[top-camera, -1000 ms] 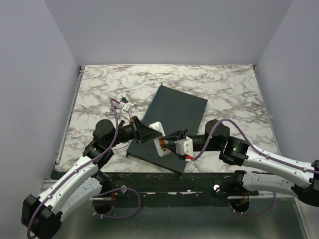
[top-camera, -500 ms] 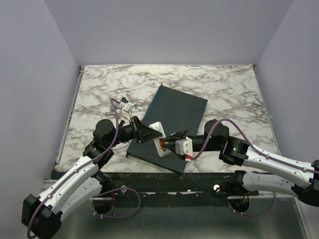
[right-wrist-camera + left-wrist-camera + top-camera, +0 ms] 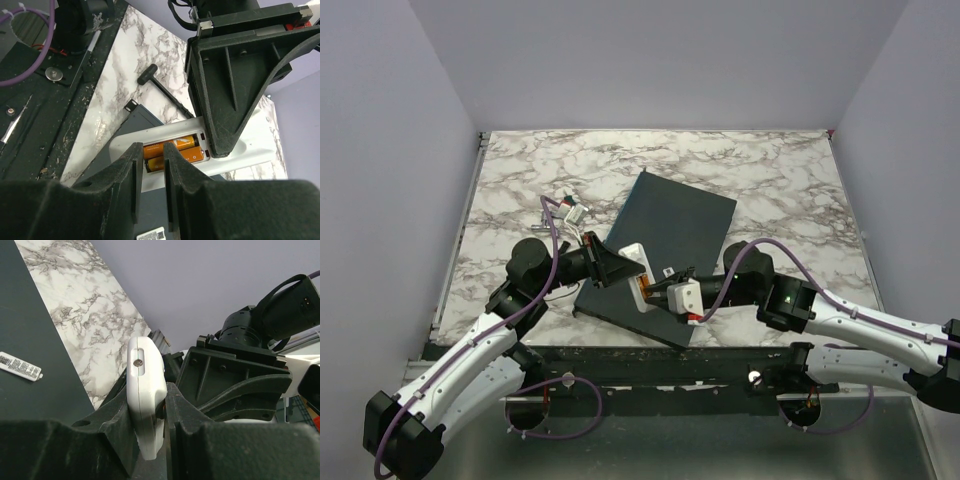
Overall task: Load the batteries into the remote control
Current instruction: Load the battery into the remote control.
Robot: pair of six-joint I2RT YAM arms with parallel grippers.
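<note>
- The table (image 3: 520, 170) carried a dark slab (image 3: 690, 215).
- Left jaws clenched the white remote (image 3: 145, 385) above the slab, its open back facing the right jaws.
- Two batteries (image 3: 187, 143) lay lengthwise inside the remote, just ahead of the narrowly parted right jaws; whether those gripped one was unclear.

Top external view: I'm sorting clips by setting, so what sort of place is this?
Probably a lab robot cell: a marble-patterned table boxed in by plain lilac walls, with a left arm and right arm bolted at its near edge.

Soft, even light, faint shadows; wrist views blurred up close, overhead sharp.
</note>
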